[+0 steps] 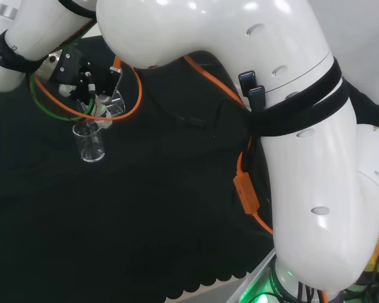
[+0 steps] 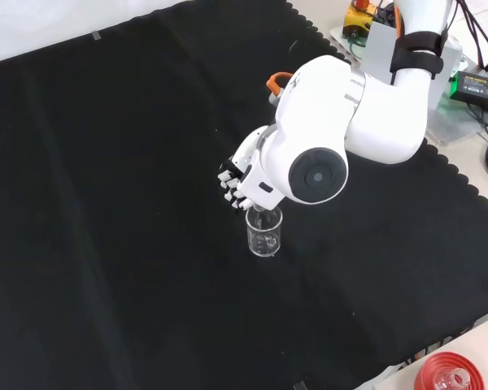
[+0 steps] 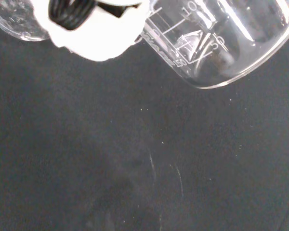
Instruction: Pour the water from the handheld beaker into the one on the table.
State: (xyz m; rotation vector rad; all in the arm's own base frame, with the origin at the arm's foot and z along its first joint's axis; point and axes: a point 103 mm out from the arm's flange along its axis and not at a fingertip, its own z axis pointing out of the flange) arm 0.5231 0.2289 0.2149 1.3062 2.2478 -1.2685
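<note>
Three cameras cover one black-clothed surface [image 2: 106, 203] from behind, in front and at the wrist.

The head camera looks from behind and above the arm's base, over the white arm links [image 1: 290, 126], down at the cloth. The front camera faces back toward the arm from higher and farther off; both share the standing beaker [image 1: 90, 142] beneath the robot hand [image 2: 234, 185]. The wrist camera sits closest, looking past the palm at a tilted beaker [image 3: 221, 43].
</note>
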